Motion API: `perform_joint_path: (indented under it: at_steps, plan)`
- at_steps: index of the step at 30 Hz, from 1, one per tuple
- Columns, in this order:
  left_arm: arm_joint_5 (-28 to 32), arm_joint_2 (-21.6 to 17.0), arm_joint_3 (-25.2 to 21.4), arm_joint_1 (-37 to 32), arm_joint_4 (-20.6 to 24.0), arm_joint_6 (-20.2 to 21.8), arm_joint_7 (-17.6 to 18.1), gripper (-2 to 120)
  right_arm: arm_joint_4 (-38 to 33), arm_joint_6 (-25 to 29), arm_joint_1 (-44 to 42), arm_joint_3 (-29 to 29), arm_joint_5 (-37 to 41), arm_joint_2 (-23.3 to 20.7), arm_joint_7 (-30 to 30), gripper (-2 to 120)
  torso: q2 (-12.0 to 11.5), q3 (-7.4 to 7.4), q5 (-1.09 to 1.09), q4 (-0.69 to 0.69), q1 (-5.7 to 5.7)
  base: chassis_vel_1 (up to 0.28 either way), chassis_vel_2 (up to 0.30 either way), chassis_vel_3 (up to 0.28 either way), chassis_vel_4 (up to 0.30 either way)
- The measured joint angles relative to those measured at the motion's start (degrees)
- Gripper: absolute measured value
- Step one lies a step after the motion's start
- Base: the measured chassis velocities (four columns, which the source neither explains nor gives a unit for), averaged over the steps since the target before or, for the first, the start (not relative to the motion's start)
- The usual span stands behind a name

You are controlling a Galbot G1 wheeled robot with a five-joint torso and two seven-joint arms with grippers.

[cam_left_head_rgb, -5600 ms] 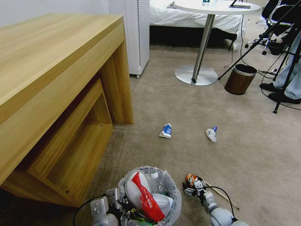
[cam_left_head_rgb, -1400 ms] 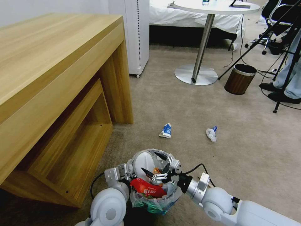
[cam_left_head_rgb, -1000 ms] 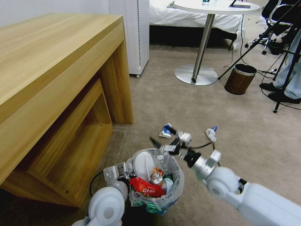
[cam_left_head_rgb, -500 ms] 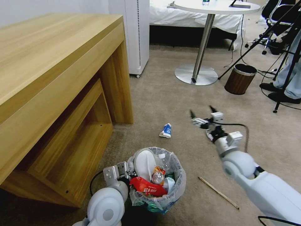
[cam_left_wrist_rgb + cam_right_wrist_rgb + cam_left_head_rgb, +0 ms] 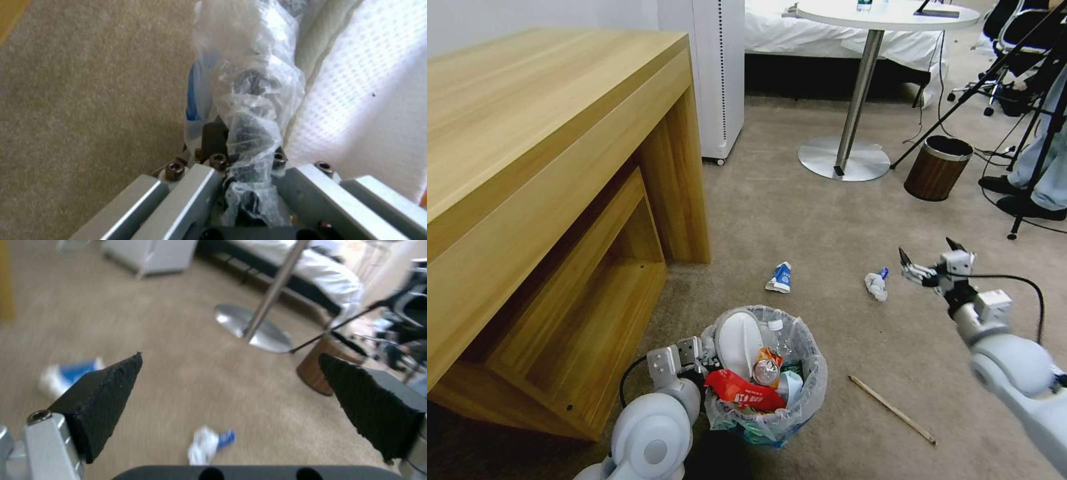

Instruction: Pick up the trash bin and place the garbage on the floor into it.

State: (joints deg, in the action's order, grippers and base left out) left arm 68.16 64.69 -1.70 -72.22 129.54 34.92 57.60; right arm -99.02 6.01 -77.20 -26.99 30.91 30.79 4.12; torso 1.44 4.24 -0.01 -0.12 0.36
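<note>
The trash bin (image 5: 800, 400), lined with crinkled clear plastic, sits low in the head view holding a white slipper (image 5: 739, 339), a red wrapper (image 5: 740, 391), a crushed can (image 5: 767, 370) and a small bottle. My left gripper (image 5: 706, 351) is shut on its rim; the left wrist view shows the fingers (image 5: 191, 186) clamping the bagged rim (image 5: 249, 110). My right gripper (image 5: 928, 261) hovers open and empty above the floor (image 5: 827, 227), just right of the crumpled white paper (image 5: 876, 285). Between its fingertips (image 5: 111, 386) lies that paper (image 5: 205, 444), with the blue-white carton (image 5: 73, 373) off to the left.
The carton (image 5: 780, 278) lies ahead of the bin, and a thin wooden stick (image 5: 892, 409) to its right. A wooden desk (image 5: 547, 167) fills the left. Farther off stand a round table base (image 5: 844, 159), a brown bin (image 5: 937, 170), tripod legs and a person's feet.
My right gripper left the can in the bin, then swung up and right across the floor, open, to beside the white paper. The left gripper kept hold of the bin.
</note>
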Motion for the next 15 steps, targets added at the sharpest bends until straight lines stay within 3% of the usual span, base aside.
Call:
perform_joint_path:
  at_steps: [4,6,12,15]
  plan:
    - [0.0,0.1,0.2,-0.3,0.0,0.2,0.2,0,3.9,3.4,-2.6,-0.2,-1.2,-2.9,-4.8,100,0.0,0.0,0.02,0.0,0.0,0.0,0.0,0.0,0.0]
    - [-0.2,0.0,0.4,-0.9,0.0,0.4,0.3,0,7.3,6.7,-4.3,-0.7,-1.3,-4.0,-10.5,100,0.0,0.0,0.02,0.0,0.0,0.0,0.0,0.0,0.0]
    - [-0.9,-0.1,0.8,-1.8,0.0,0.5,0.3,0,12.6,12.6,-5.7,-0.7,-0.2,-3.2,-20.0,100,0.0,0.0,0.02,0.0,0.0,0.0,0.0,0.0,0.0]
    - [-1.5,-0.1,0.9,-2.6,0.0,0.7,0.3,0,16.9,16.8,-4.4,0.3,-0.7,-2.1,-28.2,100,0.0,0.0,0.02,-0.01,0.0,0.0,0.0,0.0,0.0]
